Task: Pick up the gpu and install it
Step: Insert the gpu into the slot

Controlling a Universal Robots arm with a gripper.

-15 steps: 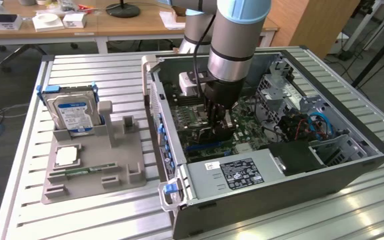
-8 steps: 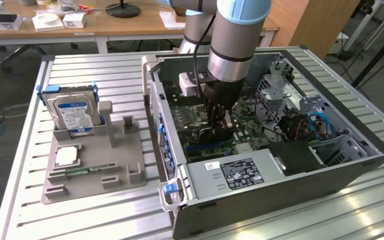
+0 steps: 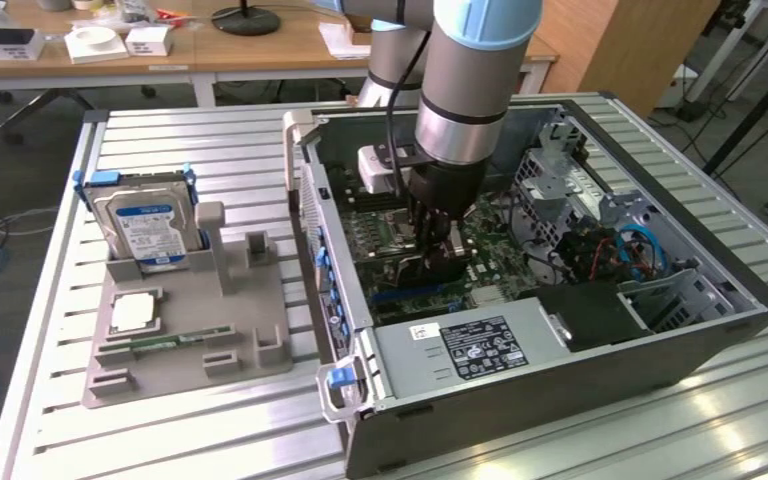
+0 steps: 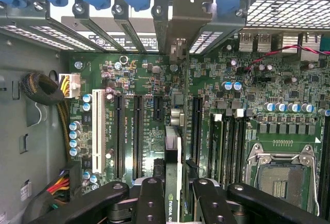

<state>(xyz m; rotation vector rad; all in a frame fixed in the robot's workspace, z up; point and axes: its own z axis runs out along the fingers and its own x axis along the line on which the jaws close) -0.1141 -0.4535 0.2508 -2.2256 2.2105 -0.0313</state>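
Exterior view
Arm (image 3: 471, 90): reaches down from above into the open computer case (image 3: 584, 400), which lies on its side on the slatted worktop (image 3: 197, 440).
Claw (image 3: 440, 250): low inside the case, over the green board (image 3: 504, 270), clamped on the gpu.
Gpu (image 3: 435, 268): a dark block under the claw's fingers, close to the board; whether it sits in a slot cannot be told.
Grey tray (image 3: 184, 370): beside the case at the exterior view's left, holding an upright hard drive (image 3: 144, 225) and a square chip (image 3: 135, 312).
Power supply box (image 3: 478, 345): at the near end of the case.

Wrist view
Claw (image 4: 174, 182): its two black fingers (image 4: 149, 198) press on either side of the gpu.
Gpu (image 4: 172, 157): seen edge-on as a thin card between the fingers, running along the board between two long black slots (image 4: 138, 131).
Metal bracket (image 4: 183, 22): in line with the card, at the case's back wall.
Processor socket (image 4: 283, 180): open, well apart from the card.
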